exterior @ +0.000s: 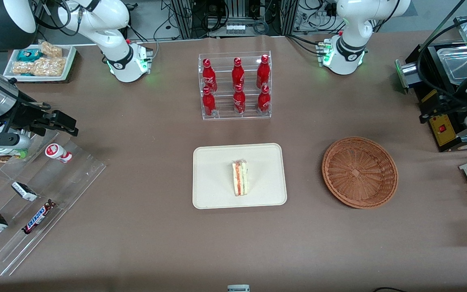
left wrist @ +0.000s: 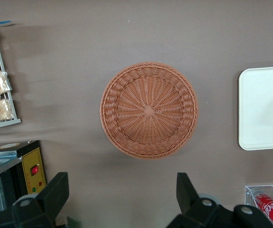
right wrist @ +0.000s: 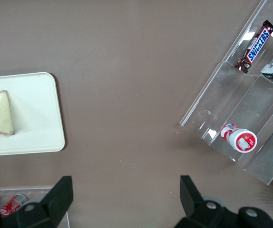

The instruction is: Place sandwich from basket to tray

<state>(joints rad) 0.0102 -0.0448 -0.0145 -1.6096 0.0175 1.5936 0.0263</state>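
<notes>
On the brown table [exterior: 144,227], the flat cream tray [exterior: 213,194] with rounded corners and a low rim carries the sandwich [exterior: 240,177], a small wedge of pale bread standing near its middle, red-orange and green layers showing at the cut edge. It looks light, soft and easily crushed, best taken gently across its flat bread faces. Toward the working arm's end lies the round woven wicker basket [exterior: 359,172], empty, and high above it hangs the gripper [left wrist: 122,202], jaws spread wide and holding nothing.
</notes>
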